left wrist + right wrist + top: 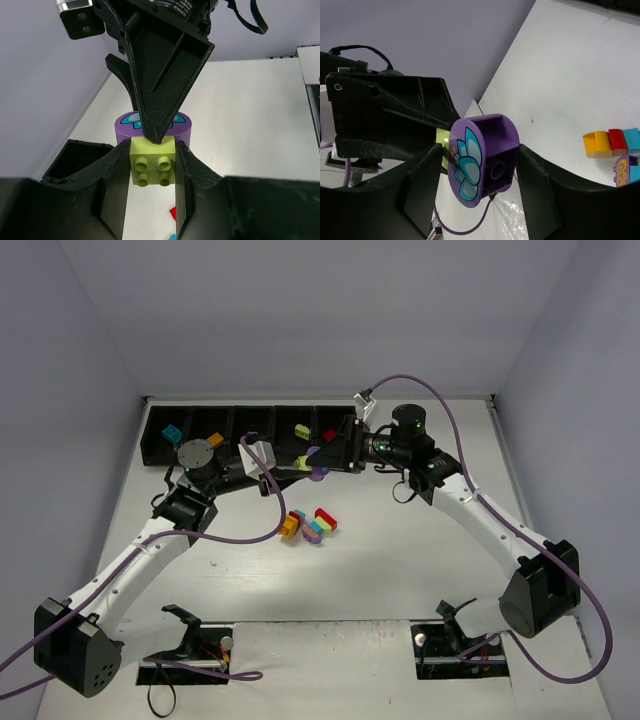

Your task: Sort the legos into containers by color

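From above, a white table [400, 560] sits inside pale lavender walls [300, 310]. My left gripper [298, 465] and right gripper [322, 458] meet tip to tip just in front of the containers [155, 450], and loose legos [308, 525] lie nearer my bases.

My left wrist shows the lime green brick [152, 162], clamped between narrowly set fingers [115, 185] with the purple brick [184, 131] touching behind it.

My right wrist shows that purple brick's blue flower face, pinched between my right fingers.
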`<action>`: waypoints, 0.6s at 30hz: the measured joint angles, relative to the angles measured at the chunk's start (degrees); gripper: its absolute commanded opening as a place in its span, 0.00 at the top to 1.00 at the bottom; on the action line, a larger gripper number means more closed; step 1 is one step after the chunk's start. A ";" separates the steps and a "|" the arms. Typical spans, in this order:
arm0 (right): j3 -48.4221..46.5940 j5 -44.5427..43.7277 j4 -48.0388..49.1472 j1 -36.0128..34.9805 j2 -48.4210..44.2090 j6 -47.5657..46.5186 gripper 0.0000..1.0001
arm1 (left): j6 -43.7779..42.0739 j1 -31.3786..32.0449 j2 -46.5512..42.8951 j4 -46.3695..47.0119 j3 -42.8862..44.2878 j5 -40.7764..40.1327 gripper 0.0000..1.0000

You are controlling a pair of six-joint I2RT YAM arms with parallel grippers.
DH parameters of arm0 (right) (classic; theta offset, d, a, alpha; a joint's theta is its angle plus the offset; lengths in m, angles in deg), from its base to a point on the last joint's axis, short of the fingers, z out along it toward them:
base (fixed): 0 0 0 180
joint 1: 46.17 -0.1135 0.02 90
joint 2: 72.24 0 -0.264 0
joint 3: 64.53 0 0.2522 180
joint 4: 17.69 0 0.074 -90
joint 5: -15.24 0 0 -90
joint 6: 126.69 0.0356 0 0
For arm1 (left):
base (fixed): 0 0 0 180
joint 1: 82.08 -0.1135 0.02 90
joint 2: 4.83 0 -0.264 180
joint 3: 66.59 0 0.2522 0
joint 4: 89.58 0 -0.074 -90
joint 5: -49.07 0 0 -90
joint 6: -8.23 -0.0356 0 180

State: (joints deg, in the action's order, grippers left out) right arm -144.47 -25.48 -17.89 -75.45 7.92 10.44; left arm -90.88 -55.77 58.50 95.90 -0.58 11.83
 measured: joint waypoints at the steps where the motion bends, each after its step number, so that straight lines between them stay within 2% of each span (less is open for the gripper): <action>1: 0.00 0.37 0.50 0.17 0.00 0.22 0.46 | 0.22 0.00 0.00 0.50 -0.04 -0.02 0.98; 9: 0.13 3.72 3.82 1.99 0.00 1.97 0.56 | 0.68 0.00 -0.07 4.39 -0.50 -0.07 0.98; 12: 0.17 4.72 4.66 2.62 0.00 2.40 0.66 | 0.70 0.00 0.00 5.22 -0.52 -0.07 0.98; 18: 0.92 5.70 5.64 3.65 -0.02 2.62 0.96 | 0.70 0.00 1.03 6.12 -0.52 0.00 0.98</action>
State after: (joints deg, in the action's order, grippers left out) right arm -143.55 -19.78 -12.25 -71.80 7.90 13.06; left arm -90.18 -55.77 59.52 102.02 -1.11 11.83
